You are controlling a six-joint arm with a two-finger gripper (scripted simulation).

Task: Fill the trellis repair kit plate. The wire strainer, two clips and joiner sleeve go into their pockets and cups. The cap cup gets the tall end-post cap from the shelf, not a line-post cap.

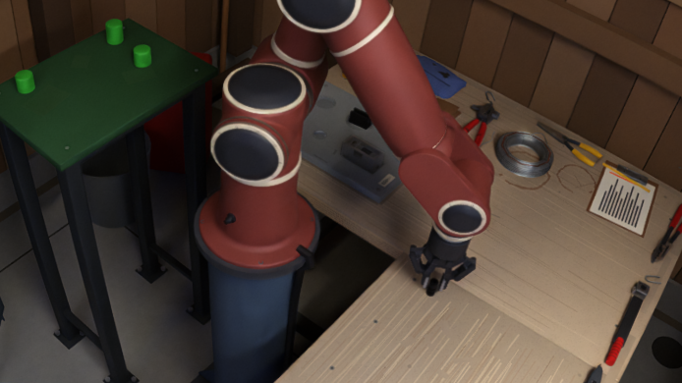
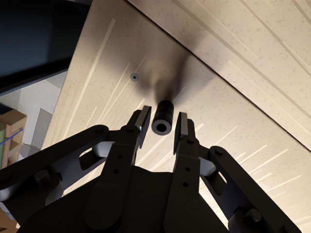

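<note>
On the near wooden bench, close to the seam between its two boards, a short dark joiner sleeve (image 2: 162,118) with a hollow bore stands upright on its end. My gripper (image 2: 162,120) is lowered over it at the bench surface (image 1: 435,287), with the sleeve standing between the fingers. The grey kit plate (image 1: 351,145) sits further back on the bench, partly hidden by my arm, with a dark strainer block (image 1: 362,153) and a small dark clip (image 1: 359,118) on it. Three green caps (image 1: 114,31) (image 1: 142,55) (image 1: 24,81) stand on the green shelf to the left. The gripper is open and holds nothing.
A wire coil (image 1: 523,153) lies on the far bench with red pliers (image 1: 479,120), yellow pliers (image 1: 572,143) and a clipboard (image 1: 623,199) around it. A red-handled tool (image 1: 626,321) lies near the right edge. A dark gap opens between the bench and my base.
</note>
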